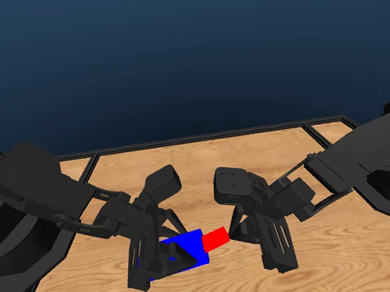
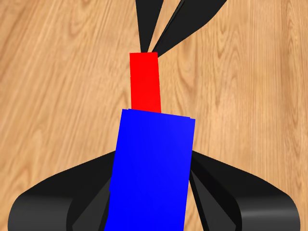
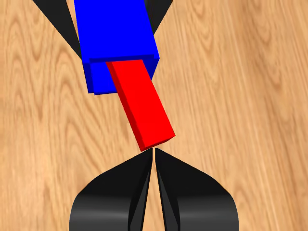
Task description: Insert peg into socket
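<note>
Peg [image 3: 142, 108] sits partway in the socket [image 2: 150, 168], which my left gripper [image 1: 158, 261] pinches above the table [image 1: 350, 270], while my right gripper [image 3: 154, 155], jaws pressed together and empty behind the peg's end, should nudge straight along the axis.

Peg [image 1: 215, 239]: partly inside the socket [image 1: 190, 249]; only its outer end is free to reach.
Right gripper [image 3: 153, 155]: jaws closed together, tips just off the peg's free end, blocking that approach.
Left gripper [image 1: 158, 261]: jaws clamp the socket's sides, so those sides are taken.
Table [image 1: 350, 270]: bare wood around the pair, front and back.
Arms: they fill the left and right flanks.
</note>
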Available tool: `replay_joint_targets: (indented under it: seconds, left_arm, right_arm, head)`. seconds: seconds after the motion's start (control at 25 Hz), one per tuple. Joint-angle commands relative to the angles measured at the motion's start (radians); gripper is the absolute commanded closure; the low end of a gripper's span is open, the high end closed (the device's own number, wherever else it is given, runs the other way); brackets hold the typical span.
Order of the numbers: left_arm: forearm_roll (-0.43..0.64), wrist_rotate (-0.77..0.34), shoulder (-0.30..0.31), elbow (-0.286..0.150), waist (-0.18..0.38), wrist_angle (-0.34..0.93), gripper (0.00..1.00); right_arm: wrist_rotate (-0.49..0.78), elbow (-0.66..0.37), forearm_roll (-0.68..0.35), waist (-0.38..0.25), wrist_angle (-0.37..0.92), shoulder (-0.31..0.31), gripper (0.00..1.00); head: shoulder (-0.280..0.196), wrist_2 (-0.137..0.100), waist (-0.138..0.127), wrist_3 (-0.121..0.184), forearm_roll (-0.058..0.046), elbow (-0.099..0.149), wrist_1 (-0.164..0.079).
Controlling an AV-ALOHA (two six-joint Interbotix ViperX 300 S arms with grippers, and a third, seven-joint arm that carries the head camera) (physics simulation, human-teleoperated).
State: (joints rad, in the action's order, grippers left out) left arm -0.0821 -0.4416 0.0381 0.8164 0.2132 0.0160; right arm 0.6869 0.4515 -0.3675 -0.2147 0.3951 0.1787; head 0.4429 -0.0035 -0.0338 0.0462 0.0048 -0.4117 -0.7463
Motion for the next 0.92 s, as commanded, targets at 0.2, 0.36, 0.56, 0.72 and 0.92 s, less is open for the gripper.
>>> replay_joint_targets:
  seconds: [0.2,0.36,0.56,0.72,0.92]
  left_arm:
    - [0.088,-0.092,0.025,-0.049,0.006,0.059,1.00]
    - [0.158,-0.183,0.038,-0.071,0.015,0.111,1.00]
    - [0.237,-0.278,0.040,-0.073,0.031,0.174,1.00]
    - [0.351,-0.422,0.048,-0.099,0.057,0.281,1.00]
    - [0.395,-0.490,0.061,-0.092,0.073,0.327,1.00]
  right_arm:
    - [-0.086,-0.102,0.031,0.008,-0.061,0.023,1.00]
    - [-0.114,-0.145,0.047,0.006,-0.079,0.066,1.00]
    - [-0.169,-0.169,0.093,0.011,-0.110,0.096,1.00]
    - [-0.182,-0.178,0.107,0.011,-0.117,0.102,1.00]
    - [-0.143,-0.076,0.147,0.020,-0.183,0.053,1.00]
  head:
    - [-0.002,0.001,-0.002,-0.002,0.001,0.019,0.010]
    - [-0.001,0.004,-0.004,-0.001,0.002,0.018,0.009]
    - [0.002,0.003,-0.011,0.003,0.003,0.017,0.012]
    - [0.005,0.002,-0.014,0.005,0.004,0.017,0.014]
    - [0.007,0.004,-0.017,0.005,0.005,0.020,0.022]
